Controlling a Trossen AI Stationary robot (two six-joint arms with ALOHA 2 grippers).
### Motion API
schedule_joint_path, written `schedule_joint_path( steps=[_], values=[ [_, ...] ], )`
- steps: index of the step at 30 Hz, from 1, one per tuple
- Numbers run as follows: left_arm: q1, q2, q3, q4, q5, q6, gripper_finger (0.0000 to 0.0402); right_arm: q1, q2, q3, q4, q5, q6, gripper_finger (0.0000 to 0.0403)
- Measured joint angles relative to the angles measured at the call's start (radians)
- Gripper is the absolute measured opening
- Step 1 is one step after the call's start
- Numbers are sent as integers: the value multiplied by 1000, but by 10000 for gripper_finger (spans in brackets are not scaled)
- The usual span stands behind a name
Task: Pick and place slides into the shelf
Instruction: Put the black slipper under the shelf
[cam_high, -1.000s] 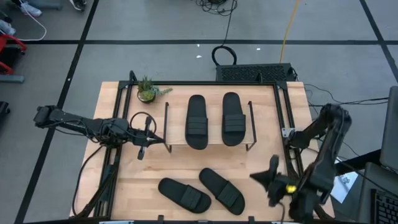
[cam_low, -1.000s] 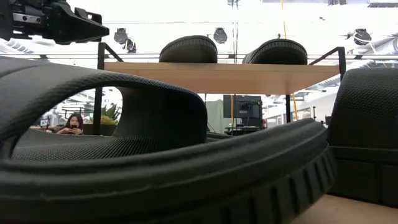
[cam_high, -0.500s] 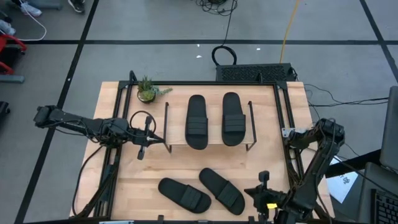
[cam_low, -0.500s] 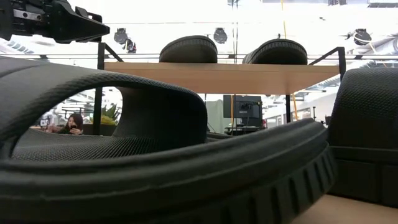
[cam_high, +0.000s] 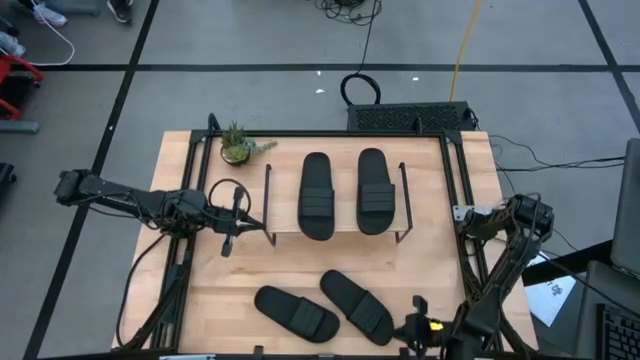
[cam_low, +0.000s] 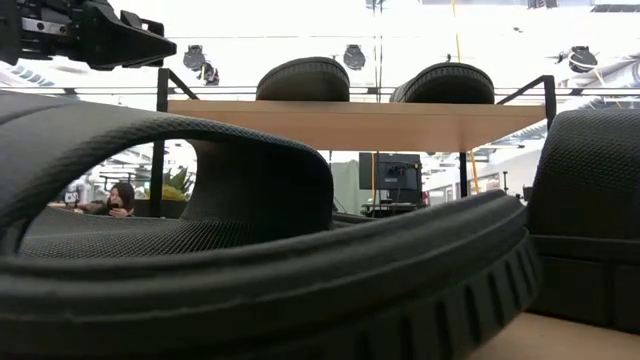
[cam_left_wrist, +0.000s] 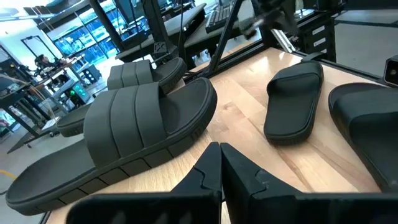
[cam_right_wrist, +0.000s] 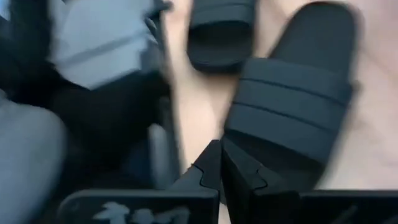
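Two slides sit on the shelf, two more lie on the table in front of it. I see both grippers closed and empty (left gripper beside the shelf, right gripper near the front slides).

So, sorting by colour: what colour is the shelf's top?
Light wood plank top, clearest in the high view.
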Motion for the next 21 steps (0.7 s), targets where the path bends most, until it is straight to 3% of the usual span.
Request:
schedule_joint_path(
  steps=[5,10,12,15,19,21],
  values=[
    [0,0,0,2,0,56,5,-3,0,-155,389,45,-17,0],
    [0,0,0,12,0,50,8,-8,1,-338,763,72,139,0],
    [0,0,0,12,0,38,4,-4,1,-385,881,140,185,0],
    [0,0,0,12,0,27,3,17,0,-397,957,283,227,0],
    [0,0,0,13,0,-4,6,39,0,-320,945,330,189,0],
    [0,0,0,13,0,-16,3,44,-1,-261,846,357,172,0]
  ],
)
